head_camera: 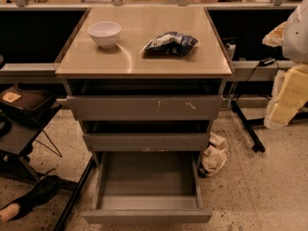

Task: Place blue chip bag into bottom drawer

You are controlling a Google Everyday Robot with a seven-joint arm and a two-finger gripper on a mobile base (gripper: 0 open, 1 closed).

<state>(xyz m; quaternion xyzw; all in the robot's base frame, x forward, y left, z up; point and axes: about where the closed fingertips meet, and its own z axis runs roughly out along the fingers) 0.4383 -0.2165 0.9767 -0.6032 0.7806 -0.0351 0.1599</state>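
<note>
Starting the pick looks like the step in hand: the blue chip bag [169, 43] lies crumpled on the desk [96, 64], right of centre and well apart from the white bowl [104, 33], with nothing gripping it. The end effector is in view at the right edge, its cream fingers below the pale grey rounded body [296, 30] of the arm, and the end effector is spread.

The bottom drawer [149, 216] is already pulled far out at floor level. Its flat grey floor is bare, so the goal is ready. The scratched drawer front [144, 108] and the shorter plain drawer front [147, 141] below it stand only slightly out, and their insides are dark and unreadable. The bowl shows nothing inside. A beige cloth rag [214, 158] lies on the floor just beside the open drawer.

Next, I judge, comes a top-down grasp on the bag's puffed middle, then a long descent past both upper fronts.
</note>
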